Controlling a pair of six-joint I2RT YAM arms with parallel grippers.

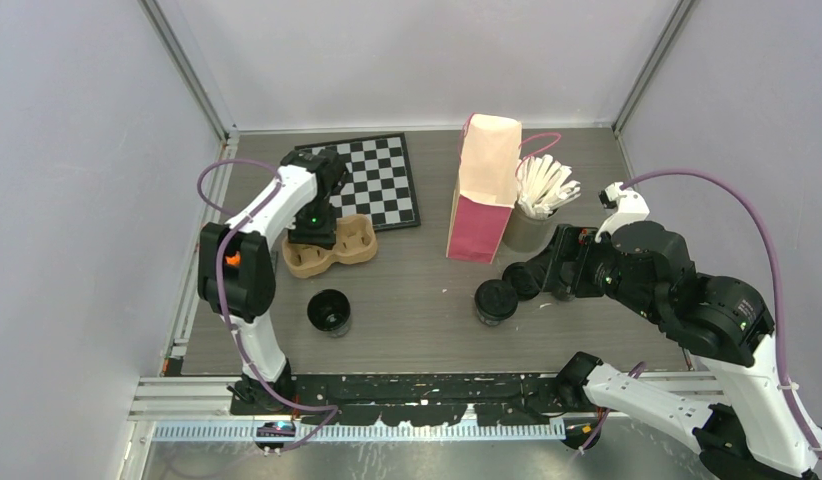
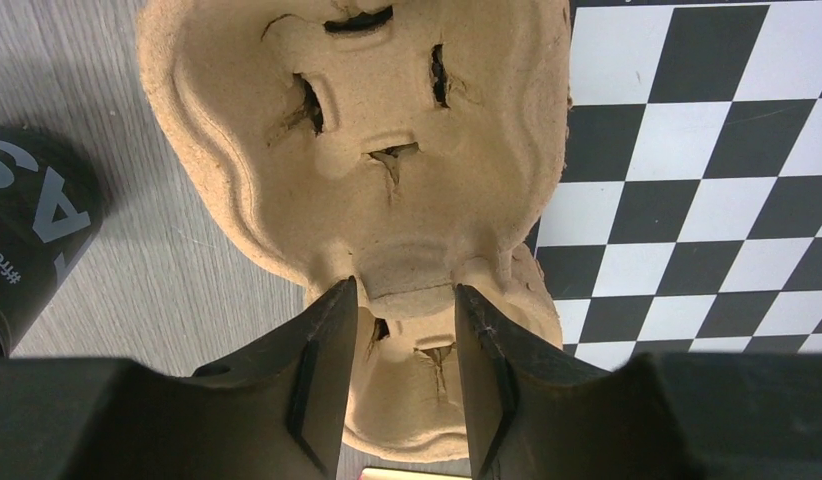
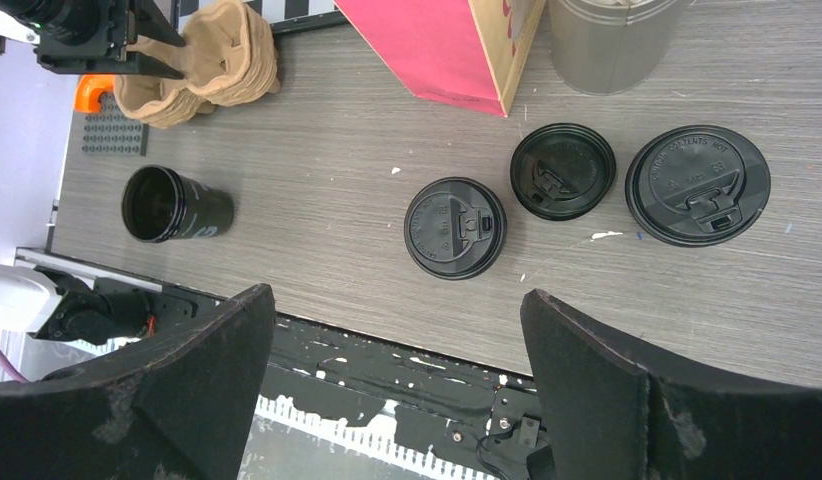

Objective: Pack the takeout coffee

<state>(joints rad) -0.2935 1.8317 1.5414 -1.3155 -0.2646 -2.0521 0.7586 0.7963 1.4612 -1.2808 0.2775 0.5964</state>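
Left gripper [image 2: 402, 290] about to pinch cup tray [image 2: 387, 200] centre bridge, left of paper bag [image 1: 484, 190]; right gripper [image 3: 392, 310] wide, empty; open cup [image 1: 330, 311] front-left of bag, lidded cup [image 1: 497, 300] just before it; likely tray staging, next: seat cups.

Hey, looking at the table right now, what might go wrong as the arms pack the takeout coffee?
The left pincer seems about to pinch the pulp cup tray only by its narrow middle ridge, so the tray may tilt or slip if lifted. The lidless black cup stands near that arm; a swing might knock it over. The right pincer, wide open above the black lids, sits close to the paper bag and might nudge it.
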